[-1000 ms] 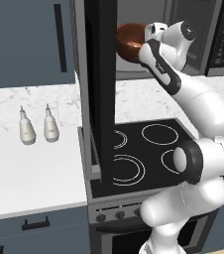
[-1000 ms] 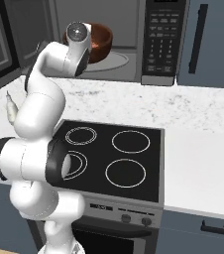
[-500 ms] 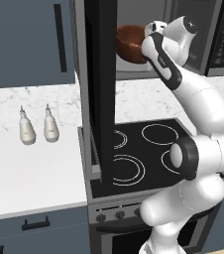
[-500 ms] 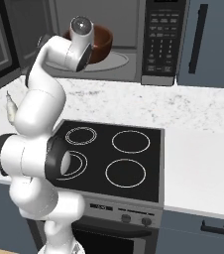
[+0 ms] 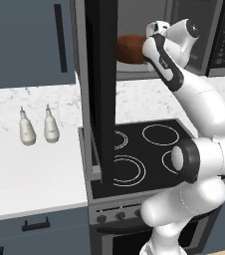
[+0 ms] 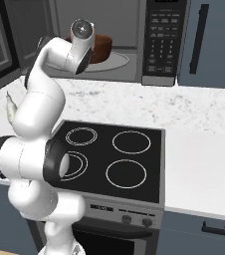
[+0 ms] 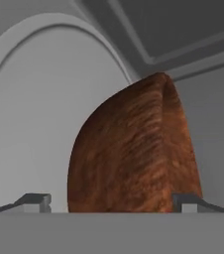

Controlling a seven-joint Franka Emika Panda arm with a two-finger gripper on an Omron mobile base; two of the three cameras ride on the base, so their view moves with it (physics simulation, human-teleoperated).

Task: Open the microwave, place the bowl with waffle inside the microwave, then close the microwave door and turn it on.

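Flat, even rendered lighting, medium bright, no clear source. Soft sheen on the glossy black four-ring stovetop (image 5: 144,159) and white robot arm (image 6: 40,104). Faint shadows beside two pale bottles (image 5: 36,126). Hand view slightly soft and blocky; base views sharp, no edge distortion.

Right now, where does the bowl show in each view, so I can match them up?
Left base view: bowl top centre, inside the microwave, just left of the arm's wrist.
Right base view: bowl top centre-left, on the microwave's turntable, partly behind the wrist.
Hand view: bowl at centre, between the gripper tips.
Shared landmark: the pale turntable under it.
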